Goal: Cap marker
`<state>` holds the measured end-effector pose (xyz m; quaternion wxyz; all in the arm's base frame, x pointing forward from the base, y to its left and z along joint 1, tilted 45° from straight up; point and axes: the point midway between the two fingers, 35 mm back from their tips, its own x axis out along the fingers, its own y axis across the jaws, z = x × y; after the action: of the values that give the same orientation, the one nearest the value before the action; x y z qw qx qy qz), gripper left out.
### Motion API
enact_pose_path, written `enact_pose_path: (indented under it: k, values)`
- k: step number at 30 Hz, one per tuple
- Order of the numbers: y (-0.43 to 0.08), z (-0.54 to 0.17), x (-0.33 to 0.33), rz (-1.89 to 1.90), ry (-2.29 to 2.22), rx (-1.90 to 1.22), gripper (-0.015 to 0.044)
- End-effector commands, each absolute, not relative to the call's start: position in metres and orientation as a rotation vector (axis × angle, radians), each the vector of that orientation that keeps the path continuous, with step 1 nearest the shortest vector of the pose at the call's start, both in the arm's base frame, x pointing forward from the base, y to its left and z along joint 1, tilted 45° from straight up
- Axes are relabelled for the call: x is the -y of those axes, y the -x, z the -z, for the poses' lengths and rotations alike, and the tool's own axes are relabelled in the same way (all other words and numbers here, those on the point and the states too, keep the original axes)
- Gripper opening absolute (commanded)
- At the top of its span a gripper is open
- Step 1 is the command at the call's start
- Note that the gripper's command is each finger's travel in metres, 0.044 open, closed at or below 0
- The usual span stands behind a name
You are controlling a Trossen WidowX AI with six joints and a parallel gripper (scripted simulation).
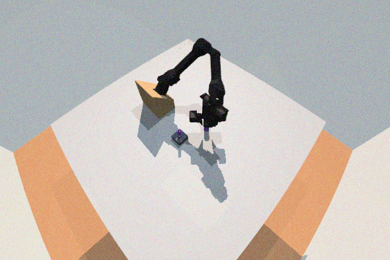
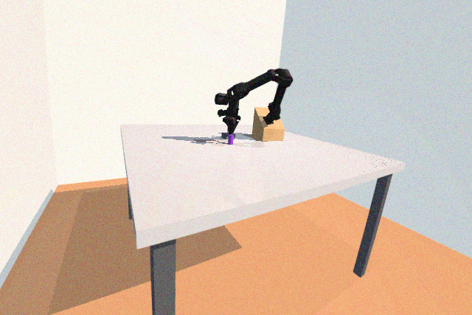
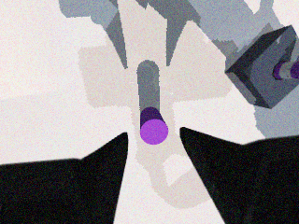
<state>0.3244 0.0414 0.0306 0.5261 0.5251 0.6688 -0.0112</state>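
Note:
The loose purple cap (image 1: 206, 129) (image 2: 230, 139) (image 3: 154, 136) stands upright on the table. My gripper (image 2: 231, 133) is open and points down just above the cap; in the wrist view the cap's round top shows between the fingertips, with a gap on each side. In the top view the fingertips are hidden by the gripper's body. The purple marker (image 1: 178, 131) (image 3: 294, 70) stands upright in the dark holder block (image 1: 179, 139) (image 2: 224, 136) (image 3: 263, 77), to the left of the cap in the top view. In the exterior view the marker is hidden behind the gripper.
The wooden wedge-shaped base (image 1: 159, 106) (image 2: 273, 135) carries the arm and stands on the white table (image 1: 176, 219) (image 2: 198, 185), behind and left of the cap in the top view. Shadows of the arm lie across the cap's and holder's surroundings.

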Motion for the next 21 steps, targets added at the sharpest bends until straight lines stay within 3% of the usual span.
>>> enact_pose_path:
  k: [1, 21]
  values:
    - [-0.324, -0.024, -0.047, 0.028, -1.264, -1.610, 0.0248]
    - [-0.327, -0.002, -0.070, 0.026, -1.265, -1.611, 0.0248]
